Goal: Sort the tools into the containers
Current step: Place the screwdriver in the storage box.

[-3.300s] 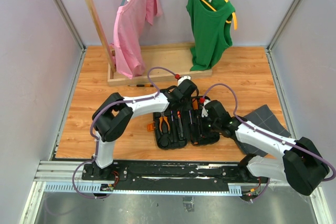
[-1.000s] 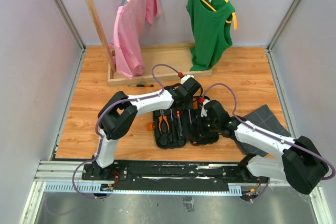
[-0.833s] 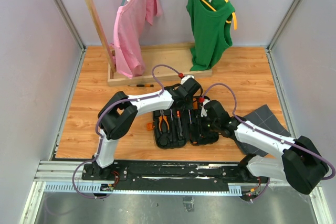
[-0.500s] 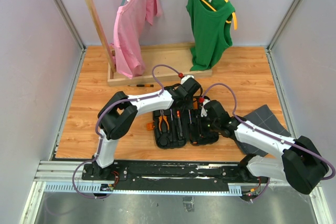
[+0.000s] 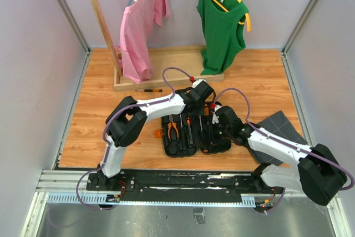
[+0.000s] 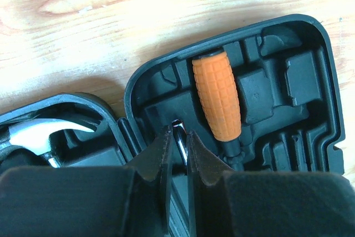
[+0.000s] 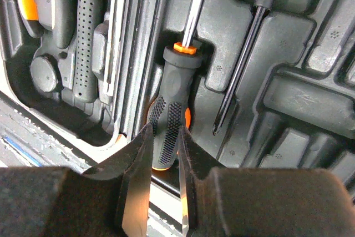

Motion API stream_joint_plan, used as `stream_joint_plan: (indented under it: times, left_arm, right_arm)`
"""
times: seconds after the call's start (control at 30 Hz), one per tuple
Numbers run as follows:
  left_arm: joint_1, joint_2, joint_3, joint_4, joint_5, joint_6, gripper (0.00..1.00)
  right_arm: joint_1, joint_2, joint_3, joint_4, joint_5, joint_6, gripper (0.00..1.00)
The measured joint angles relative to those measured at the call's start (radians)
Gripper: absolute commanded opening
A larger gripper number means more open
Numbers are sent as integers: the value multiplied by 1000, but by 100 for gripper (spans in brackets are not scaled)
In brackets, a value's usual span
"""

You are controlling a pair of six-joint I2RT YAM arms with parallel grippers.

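Note:
The black tool case (image 5: 178,149) lies open on the wooden floor, with orange-handled pliers (image 5: 173,129) in its left half. My left gripper (image 5: 203,104) is at the far end of the right half. In the left wrist view it (image 6: 178,137) is shut on the tip of a screwdriver's metal shaft (image 6: 179,131), beside an orange-handled screwdriver (image 6: 217,95) lying in its slot. The hammer head (image 6: 33,131) shows in the other half. My right gripper (image 5: 219,127) is over the near end. In the right wrist view it (image 7: 163,137) closes on the black-and-orange screwdriver handle (image 7: 169,104).
A small screwdriver (image 5: 148,90) lies on the floor near the wooden clothes rack base (image 5: 166,79). A dark grey tray (image 5: 280,126) lies right of the case. An orange latch (image 5: 158,134) sticks out at the case's left. A thin Phillips shaft (image 7: 238,76) lies beside the held handle.
My left gripper has shifted slightly right along the far end of the case over the last seconds. My right arm has stayed where it was.

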Motion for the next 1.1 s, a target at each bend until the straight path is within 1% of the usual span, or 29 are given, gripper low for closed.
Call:
stream_joint_plan:
  times: [0.27, 0.7, 0.93, 1.1]
  left_arm:
    - [0, 17, 26, -28, 4, -2, 6]
    - [0, 40, 46, -49, 5, -4, 4]
    - [0, 48, 47, -41, 5, -4, 3]
    - [0, 53, 50, -37, 5, -3, 3]
  right_arm:
    - [0, -2, 2, -4, 8, 0, 22]
    - [5, -2, 23, -35, 38, 6, 21]
    - [6, 16, 31, -43, 45, 11, 19]
    - [6, 46, 53, -63, 51, 18, 15]
